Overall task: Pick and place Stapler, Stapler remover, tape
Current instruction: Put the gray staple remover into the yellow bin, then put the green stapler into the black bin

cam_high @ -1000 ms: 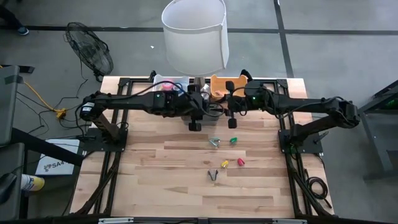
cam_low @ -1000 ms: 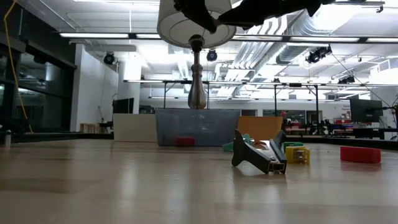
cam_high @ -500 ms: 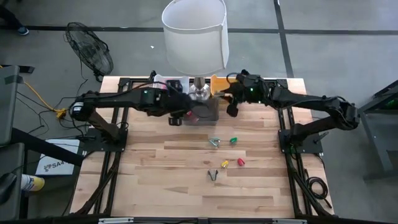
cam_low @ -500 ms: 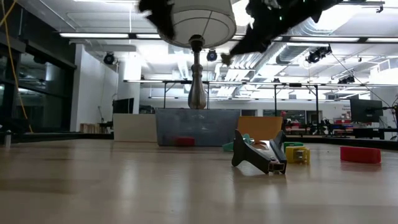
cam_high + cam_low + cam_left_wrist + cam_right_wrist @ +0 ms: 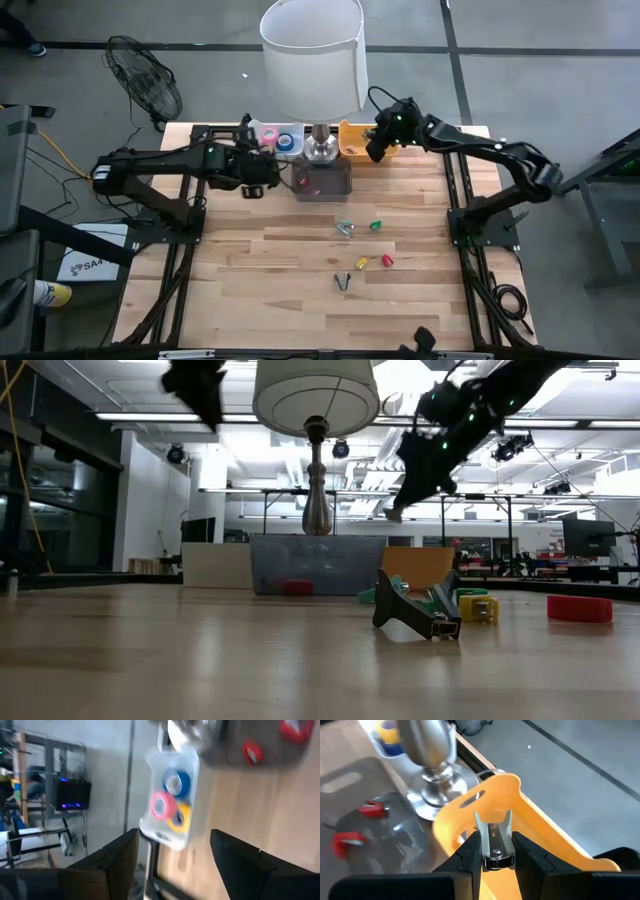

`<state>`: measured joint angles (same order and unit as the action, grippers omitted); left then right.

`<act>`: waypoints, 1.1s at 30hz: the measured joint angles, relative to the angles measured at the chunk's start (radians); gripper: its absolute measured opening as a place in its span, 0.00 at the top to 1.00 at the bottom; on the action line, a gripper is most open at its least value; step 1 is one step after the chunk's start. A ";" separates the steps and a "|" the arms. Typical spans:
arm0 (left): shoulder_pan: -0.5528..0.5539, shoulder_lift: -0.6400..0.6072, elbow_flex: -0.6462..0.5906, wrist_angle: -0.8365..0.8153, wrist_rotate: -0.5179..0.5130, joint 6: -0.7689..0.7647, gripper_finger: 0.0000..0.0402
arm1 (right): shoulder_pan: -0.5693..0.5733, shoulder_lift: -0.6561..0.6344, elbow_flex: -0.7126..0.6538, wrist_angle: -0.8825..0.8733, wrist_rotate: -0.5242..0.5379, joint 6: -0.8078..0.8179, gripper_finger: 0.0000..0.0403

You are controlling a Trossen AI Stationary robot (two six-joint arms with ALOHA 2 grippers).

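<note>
a staple remover (image 5: 492,845) is pinched by the right gripper (image 5: 492,851) above the orange bin (image 5: 530,820); released off-centre, it could be bounced off the rim. the left gripper (image 5: 172,852), spread and empty, is held near the tape rolls (image 5: 170,800) in their clear tray (image 5: 172,840).

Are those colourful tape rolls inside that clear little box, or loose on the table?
Inside. The left wrist view shows the blue, pink and yellow tape rolls lying together within the clear box at the table's edge.

A grey concrete floor (image 5: 520,90) with dark seams surrounds the table; a black floor fan (image 5: 146,88) stands at one corner; a yellow cable (image 5: 62,155) trails nearby; ceiling strip lights (image 5: 170,417) and exposed ducts (image 5: 480,400) hang overhead.
</note>
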<state>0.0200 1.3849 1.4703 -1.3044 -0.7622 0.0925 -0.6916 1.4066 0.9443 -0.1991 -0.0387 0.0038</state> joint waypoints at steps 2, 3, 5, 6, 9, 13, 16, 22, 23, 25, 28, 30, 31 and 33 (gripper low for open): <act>0.000 -0.047 -0.086 0.045 0.007 -0.003 0.40 | -0.011 0.038 0.000 0.041 -0.001 0.012 0.81; 0.000 -0.080 -0.132 0.092 0.017 -0.013 0.40 | -0.018 0.057 0.000 0.058 -0.002 0.023 0.81; 0.012 -0.142 -0.235 0.149 0.046 -0.022 0.40 | -0.025 0.098 0.000 0.106 -0.006 0.059 0.81; 0.020 -0.174 -0.285 0.201 0.065 -0.023 0.40 | -0.032 0.117 0.000 0.120 -0.014 0.082 0.81; 0.053 -0.268 -0.431 0.356 0.141 -0.022 0.40 | -0.040 0.173 0.001 0.160 -0.025 0.152 0.81; 0.113 -0.369 -0.588 0.547 0.274 0.001 0.40 | -0.044 0.226 0.000 0.181 -0.022 0.214 0.81; 0.158 -0.419 -0.665 0.646 0.378 0.028 0.40 | -0.044 0.236 0.000 0.177 -0.018 0.249 0.81; 0.243 -0.453 -0.719 0.722 0.510 0.115 0.40 | -0.044 0.236 0.000 0.119 -0.014 0.299 0.68; 0.256 -0.454 -0.719 0.722 0.525 0.136 0.40 | -0.044 0.236 0.000 0.114 -0.014 0.310 0.65; 0.278 -0.455 -0.720 0.737 0.559 0.171 0.40 | -0.044 0.235 0.000 0.104 -0.020 0.314 0.61; 0.304 -0.455 -0.720 0.736 0.601 0.210 0.40 | -0.041 0.231 0.000 0.100 -0.031 0.348 0.56; 0.315 -0.455 -0.720 0.736 0.624 0.227 0.40 | -0.041 0.221 0.000 0.099 -0.031 0.359 0.55; 0.317 -0.455 -0.720 0.736 0.633 0.236 0.40 | -0.041 0.213 0.000 0.097 -0.027 0.359 0.55; 0.321 -0.455 -0.720 0.736 0.647 0.248 0.40 | -0.041 0.191 0.000 0.076 -0.016 0.359 0.54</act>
<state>0.3408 0.9301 0.7502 -0.5683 -0.1150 0.3403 -0.7330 1.5980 0.9447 -0.1228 -0.0544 0.3630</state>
